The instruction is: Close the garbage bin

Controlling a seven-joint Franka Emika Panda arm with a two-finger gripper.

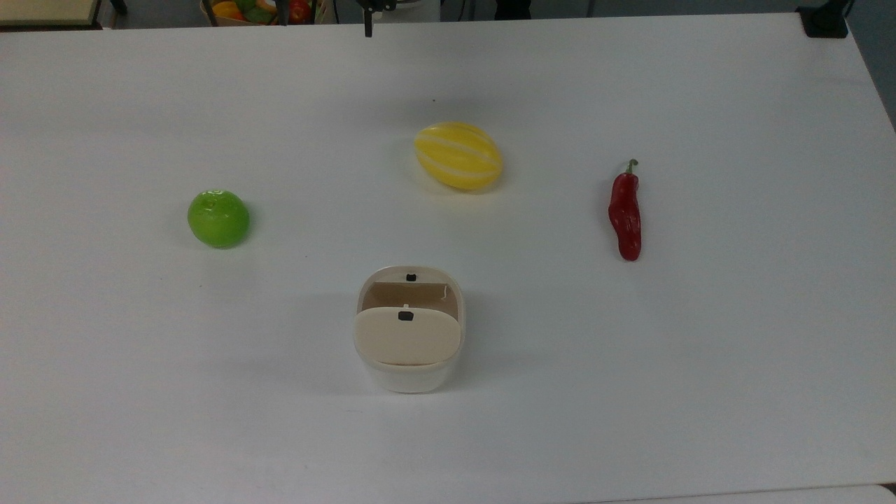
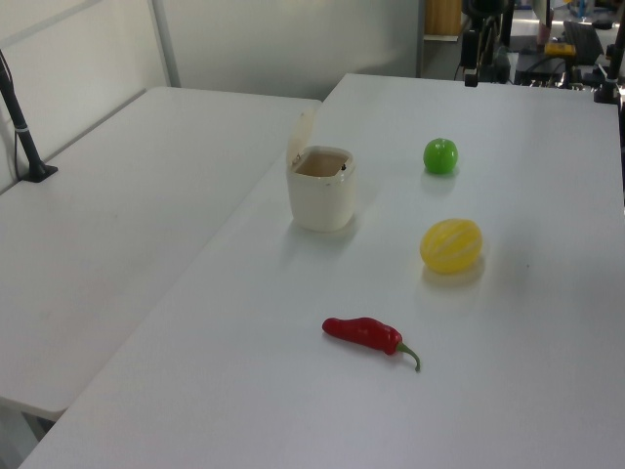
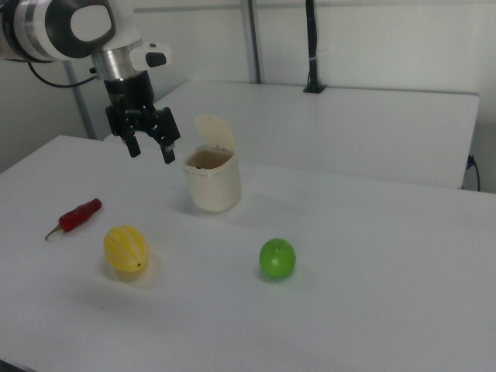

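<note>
- Cream-white plastic makes up the garbage bin (image 1: pixel 409 364), which stands on the white table (image 1: pixel 700 392), near the middle in the top view and a little toward the lower edge.
- Its beige lid (image 1: pixel 408 336) is swung up on its hinge and stands open; in the right view the lid (image 3: pixel 215 132) rises behind the bin's mouth, and the brownish inside shows below it.
- A small black square button (image 1: pixel 411 277) sits on the rim opposite the hinge.
- The gripper (image 3: pixel 149 147) hangs in the air above the table in the right view, to the right view's left of the bin and apart from it. Its two black fingers (image 3: pixel 168 149) are spread, with nothing between them.
- A yellow striped melon (image 1: pixel 458 155) lies beyond the bin in the top view, well apart from it.
- A green apple (image 1: pixel 218 218) rests to the top view's left of the bin, also well apart.
- A red chili pepper (image 1: pixel 625 215) with a green stem lies to the top view's right, farther off than the melon.
- In the left view the bin (image 2: pixel 320 195) stands near the table's edge, beside a second white table (image 2: pixel 117 244) that adjoins it.
</note>
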